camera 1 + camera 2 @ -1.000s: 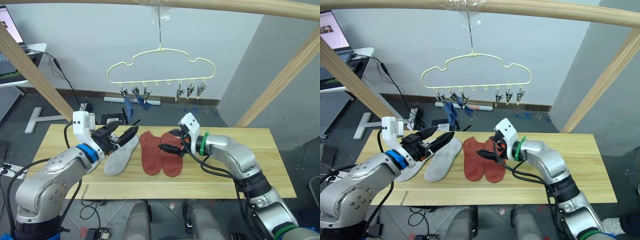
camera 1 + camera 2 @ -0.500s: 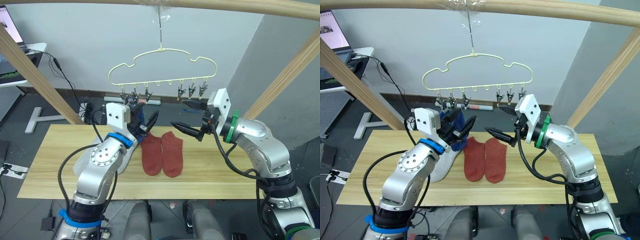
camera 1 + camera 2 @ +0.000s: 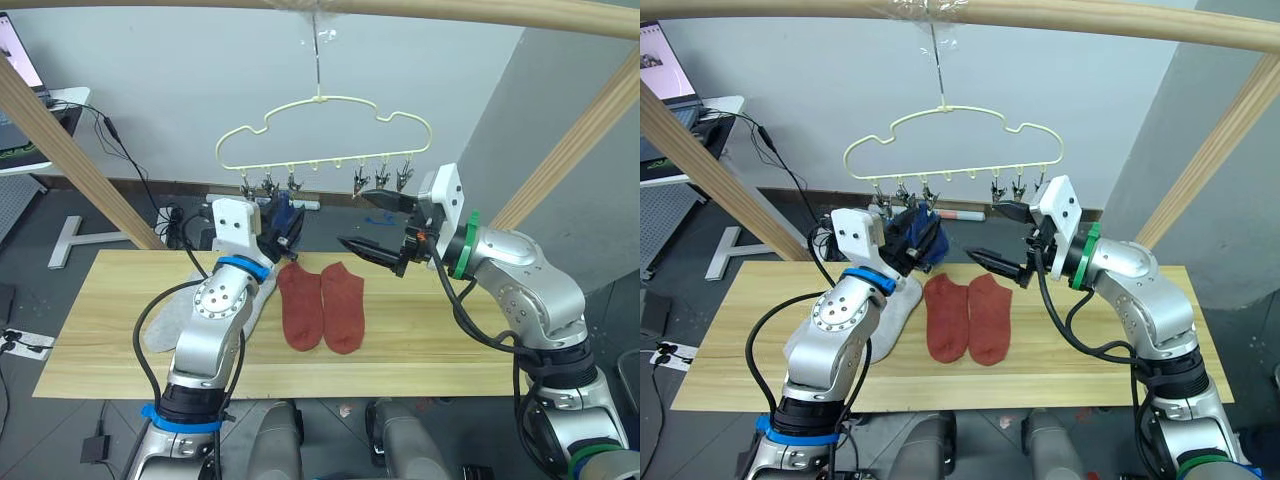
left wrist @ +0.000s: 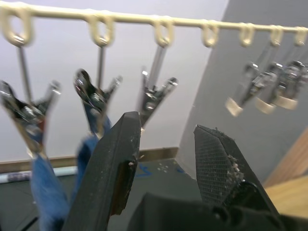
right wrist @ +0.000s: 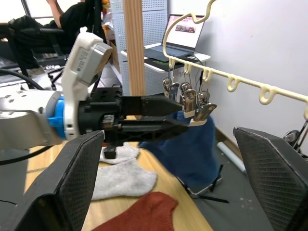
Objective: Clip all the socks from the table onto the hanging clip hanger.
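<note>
Hanging from the left-hand clips of the clip hanger (image 3: 322, 135), just behind the raised left gripper (image 4: 168, 159), and partly hidden by it: two blue socks (image 3: 923, 232), lengths pointing down. Lying on the table (image 3: 470, 330), long axes running front to back: two rust red socks (image 3: 322, 305), side by side, and grey socks (image 3: 885, 322), largely covered by the left arm. Holding fingers slightly apart on nothing at the left; spreading wide and empty at the right gripper (image 3: 368, 221), beneath the right-hand clips.

Two red socks (image 3: 322, 306) lie side by side on the surface (image 3: 90, 340); both grippers hang raised beneath the hanger (image 3: 322, 133).
</note>
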Controlling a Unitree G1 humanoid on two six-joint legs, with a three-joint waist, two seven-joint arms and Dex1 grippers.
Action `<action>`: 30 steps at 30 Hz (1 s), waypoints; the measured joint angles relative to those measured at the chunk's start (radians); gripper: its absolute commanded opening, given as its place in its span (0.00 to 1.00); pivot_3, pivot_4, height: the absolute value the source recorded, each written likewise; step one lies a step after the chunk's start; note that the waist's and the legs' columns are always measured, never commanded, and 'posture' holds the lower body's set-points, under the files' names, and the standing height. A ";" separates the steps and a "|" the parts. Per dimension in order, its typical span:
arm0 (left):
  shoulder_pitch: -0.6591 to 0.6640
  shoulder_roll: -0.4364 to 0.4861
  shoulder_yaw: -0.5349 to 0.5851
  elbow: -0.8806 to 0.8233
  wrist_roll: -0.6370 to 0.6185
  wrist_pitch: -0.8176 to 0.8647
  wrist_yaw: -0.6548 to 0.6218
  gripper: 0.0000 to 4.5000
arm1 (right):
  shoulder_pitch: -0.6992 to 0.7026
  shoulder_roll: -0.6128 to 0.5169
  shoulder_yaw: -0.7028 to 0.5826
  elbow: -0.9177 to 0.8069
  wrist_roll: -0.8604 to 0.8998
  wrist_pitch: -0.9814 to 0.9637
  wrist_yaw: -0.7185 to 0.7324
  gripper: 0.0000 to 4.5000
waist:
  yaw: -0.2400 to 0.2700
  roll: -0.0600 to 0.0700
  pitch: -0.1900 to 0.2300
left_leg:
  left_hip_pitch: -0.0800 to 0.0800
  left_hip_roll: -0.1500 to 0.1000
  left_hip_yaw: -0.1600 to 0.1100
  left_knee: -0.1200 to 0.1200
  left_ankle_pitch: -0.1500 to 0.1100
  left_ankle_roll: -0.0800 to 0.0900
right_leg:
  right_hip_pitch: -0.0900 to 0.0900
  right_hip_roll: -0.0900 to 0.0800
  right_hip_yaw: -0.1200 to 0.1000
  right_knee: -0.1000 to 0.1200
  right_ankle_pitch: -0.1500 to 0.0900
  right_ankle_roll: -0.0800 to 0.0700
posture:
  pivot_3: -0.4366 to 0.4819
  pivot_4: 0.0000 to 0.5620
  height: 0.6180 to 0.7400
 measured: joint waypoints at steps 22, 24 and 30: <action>-0.136 -0.022 0.000 0.180 0.036 -0.105 -0.049 0.46 | -0.068 0.000 -0.031 0.002 0.045 0.052 -0.004 1.00 | -0.005 0.000 0.000 | 0.000 0.000 0.000 0.001 0.000 0.000 | 0.000 0.000 0.000 0.002 0.000 0.000 | 0.34 0.46 1.00; -0.139 -0.026 -0.001 0.191 0.040 -0.114 -0.049 0.46 | -0.068 0.000 -0.032 0.002 0.046 0.056 -0.006 1.00 | -0.005 0.000 0.000 | 0.000 0.000 0.000 0.001 0.000 0.000 | 0.000 0.000 0.000 0.002 0.000 0.000 | 0.34 0.46 1.00; -0.141 -0.034 -0.003 0.202 0.064 -0.120 -0.048 0.46 | -0.067 0.000 -0.034 0.002 0.047 0.060 -0.010 1.00 | -0.005 0.000 0.000 | 0.000 0.000 0.000 0.001 0.000 0.000 | 0.000 0.000 0.000 0.002 0.000 0.000 | 0.33 0.46 1.00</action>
